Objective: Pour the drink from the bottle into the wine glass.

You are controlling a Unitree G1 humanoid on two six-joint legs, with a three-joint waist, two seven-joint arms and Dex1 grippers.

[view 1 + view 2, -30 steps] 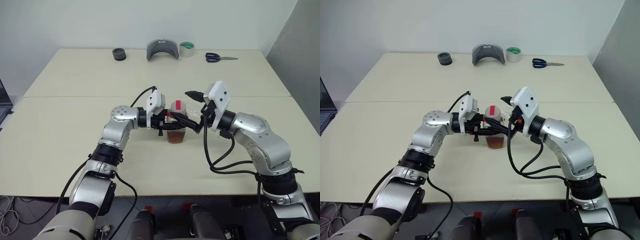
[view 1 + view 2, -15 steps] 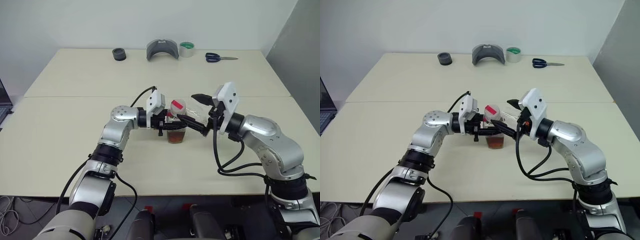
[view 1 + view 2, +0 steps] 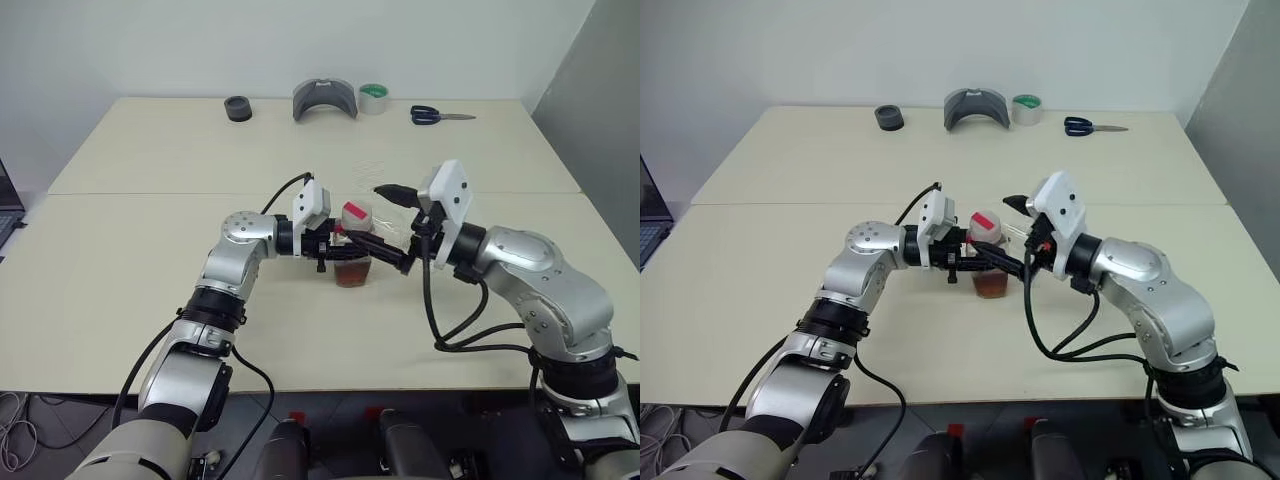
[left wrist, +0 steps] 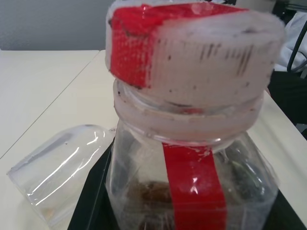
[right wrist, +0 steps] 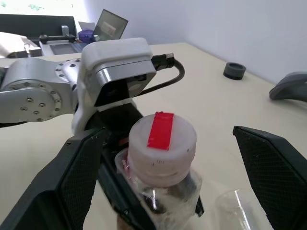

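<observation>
Bottle (image 3: 353, 245): upright near the middle of the table (image 3: 150, 270), cap (image 5: 162, 140) screwed on, red strip across the white top and another down the clear side.
Drink (image 3: 352, 274): reddish-brown, low in the bottle, filling the bottom part.
Left gripper (image 3: 338, 245): pinched tight on the bottle just under the cap, reaching in level from the left side.
Right gripper (image 3: 392, 225): spread wide, one black finger (image 5: 76, 177) either side of the cap, clear of it on both sides, coming in from the right.
Wine glass (image 4: 62, 165): lying on its side on the table just beside the bottle, clear bowl seen in the left wrist view, rim seen again in the right wrist view; hard to make out from the head camera.
Far edge of table: black tape roll (image 3: 238, 108) to the left, grey curved piece (image 3: 325, 99) in the middle, green-cored tape roll (image 3: 374, 98) just beside it, scissors (image 3: 440, 115) with dark blue handles further right.
Left margin: laptop (image 3: 8, 205) corner showing at the picture's edge.
</observation>
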